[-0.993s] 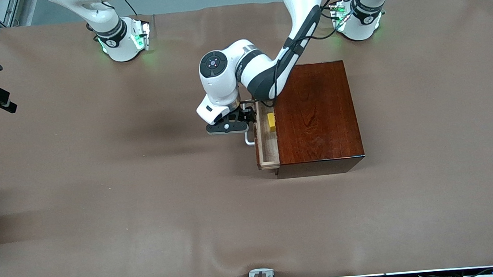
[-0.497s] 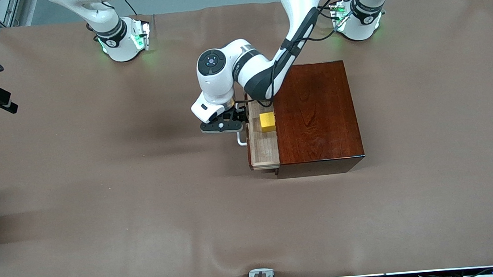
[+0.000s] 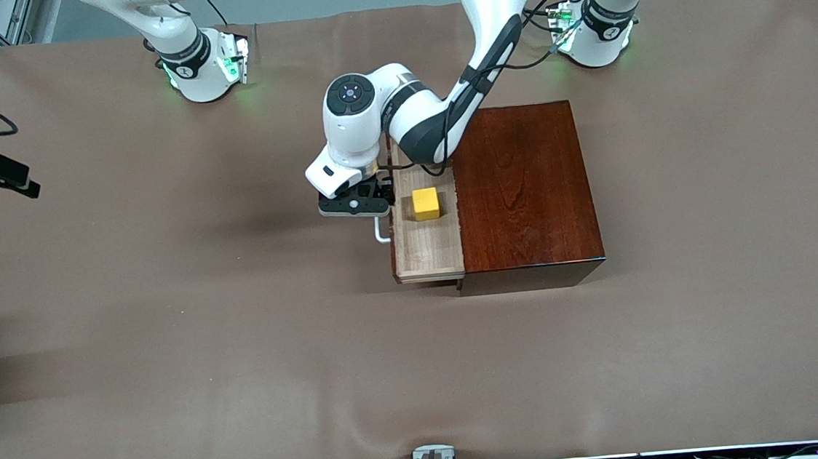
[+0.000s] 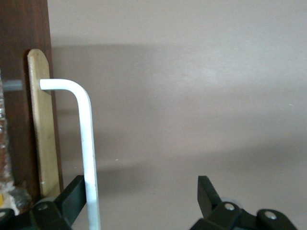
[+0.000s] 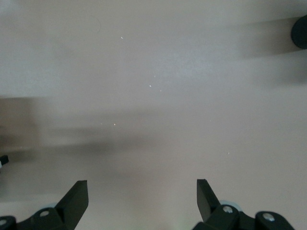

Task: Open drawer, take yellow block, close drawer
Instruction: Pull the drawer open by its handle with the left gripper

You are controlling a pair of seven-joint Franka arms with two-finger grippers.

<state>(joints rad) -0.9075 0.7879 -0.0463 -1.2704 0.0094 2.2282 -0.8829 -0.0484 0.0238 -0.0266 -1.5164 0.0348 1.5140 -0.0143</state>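
Left end effector point(image 3: 365, 205) sits low at the drawer point(image 3: 428, 256) front, fingers spread wide, not clenched on anything; in the left wrist view the white handle point(image 4: 89, 143) runs just inside one finger point(image 4: 73, 195), the other finger well off it, so the bar is hooked, not pinched. Drawer stands partly out of the dark wooden box point(image 3: 526, 191), pale tray floor exposed. Risks, as judged: a hooked bar can slip off the finger if the pull angles away from the drawer's line; a skewed pull could bind the tray or drag the whole box across the table point(image 3: 167, 314), since nothing pins it. Lifting out carelessly could also snag a finger on the handle. Yellow block point(image 3: 426, 203) rests on the tray floor, beside the end effector and separated from it by the drawer front, toward the box; it sits in the half of the tray farther from the front camera. Reaching it likely calls for rising clear of the handle, then coming over the front. Right end effector point(image 5: 141, 196) hangs opened above bare table, arm waiting.
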